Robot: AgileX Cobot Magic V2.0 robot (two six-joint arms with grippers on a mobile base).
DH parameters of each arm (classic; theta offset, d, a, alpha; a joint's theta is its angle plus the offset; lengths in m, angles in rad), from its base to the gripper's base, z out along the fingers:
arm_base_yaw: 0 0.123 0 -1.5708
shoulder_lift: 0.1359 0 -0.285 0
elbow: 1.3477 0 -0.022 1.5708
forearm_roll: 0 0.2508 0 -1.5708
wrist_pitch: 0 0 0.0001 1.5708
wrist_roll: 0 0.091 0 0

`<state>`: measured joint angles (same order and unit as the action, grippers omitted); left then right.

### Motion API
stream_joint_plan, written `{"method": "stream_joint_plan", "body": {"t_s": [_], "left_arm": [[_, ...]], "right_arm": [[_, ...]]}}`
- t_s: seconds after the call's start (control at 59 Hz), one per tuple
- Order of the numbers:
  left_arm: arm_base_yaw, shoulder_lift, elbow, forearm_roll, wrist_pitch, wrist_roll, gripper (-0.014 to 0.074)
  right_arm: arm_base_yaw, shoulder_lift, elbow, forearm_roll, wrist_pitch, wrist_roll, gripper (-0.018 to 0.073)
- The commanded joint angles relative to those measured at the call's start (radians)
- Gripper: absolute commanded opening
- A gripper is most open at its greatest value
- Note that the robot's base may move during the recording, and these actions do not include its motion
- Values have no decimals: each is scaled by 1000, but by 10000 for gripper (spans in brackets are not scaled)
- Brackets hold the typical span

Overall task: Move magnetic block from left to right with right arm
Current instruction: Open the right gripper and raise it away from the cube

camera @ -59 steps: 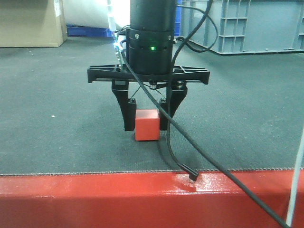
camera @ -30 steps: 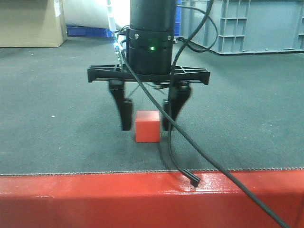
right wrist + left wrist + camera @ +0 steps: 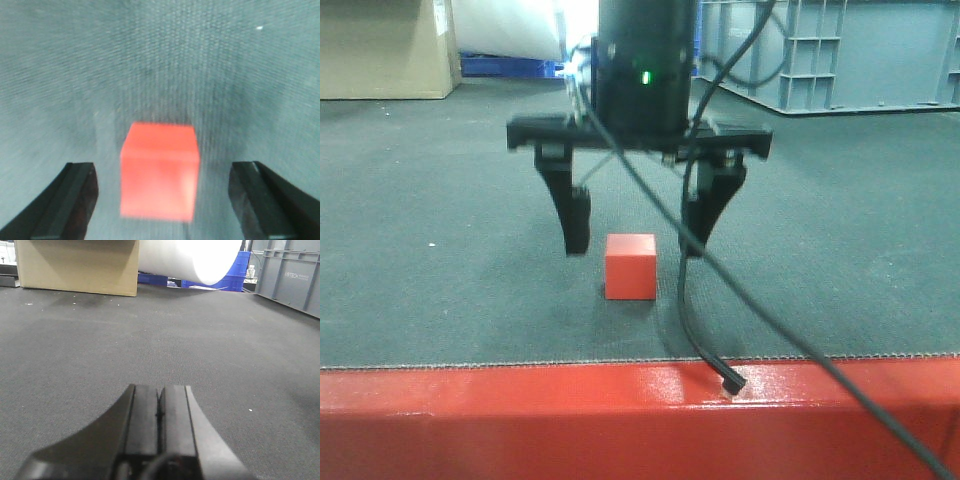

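Note:
The magnetic block (image 3: 630, 266), a small red cube, rests on the dark carpet near the front edge. My right gripper (image 3: 635, 238) hangs over it, open, both fingertips raised off the carpet and apart from the cube's sides. In the right wrist view the magnetic block (image 3: 159, 171) lies between the two spread black fingers (image 3: 70, 200) with a clear gap on each side. In the left wrist view my left gripper (image 3: 159, 392) is shut with nothing in it, well above bare carpet.
A red border strip (image 3: 520, 420) runs along the carpet's front edge. A black cable (image 3: 705, 340) dangles from the right arm down to it. A cardboard box (image 3: 385, 45) stands at the back left and grey crates (image 3: 840, 50) at the back right.
The right gripper let go of the block: its fingers spread wider and rose off the carpet. The block stayed where it was. The view now shows motion blur.

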<state>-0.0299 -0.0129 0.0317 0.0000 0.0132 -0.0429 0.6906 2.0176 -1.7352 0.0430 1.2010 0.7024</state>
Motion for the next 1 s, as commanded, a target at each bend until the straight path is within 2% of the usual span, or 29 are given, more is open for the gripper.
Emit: {"method": "stream_joint_plan", "body": {"t_s": [0.0,0.102,0.339,0.407,0.474,0.542,0.661,0.779,0.982], "left_arm": [[-3,-6,9,0,-88,-4,-116],[-3,-6,9,0,-88,-4,-116],[-3,-6,9,0,-88,-4,-116],[-3,-6,9,0,-88,-4,-116],[-3,-6,9,0,-88,-4,-116],[-3,-6,9,0,-88,-4,-116],[-3,-6,9,0,-88,-4,-116],[-3,-6,9,0,-88,-4,-116],[-3,-6,9,0,-88,-4,-116]], "right_arm": [[5,-105,-33,-11,6,2,632],[5,-141,-33,-11,6,-4,632],[4,-244,-5,-11,-3,-107,607],[0,-278,25,-13,-5,-117,542],[0,-316,63,-23,-1,-130,434],[0,-362,112,-32,-9,-140,275],[-19,-437,209,-36,-71,-141,50],[-60,-522,312,-36,-161,-162,56],[-167,-682,501,-31,-286,-332,56]]}}
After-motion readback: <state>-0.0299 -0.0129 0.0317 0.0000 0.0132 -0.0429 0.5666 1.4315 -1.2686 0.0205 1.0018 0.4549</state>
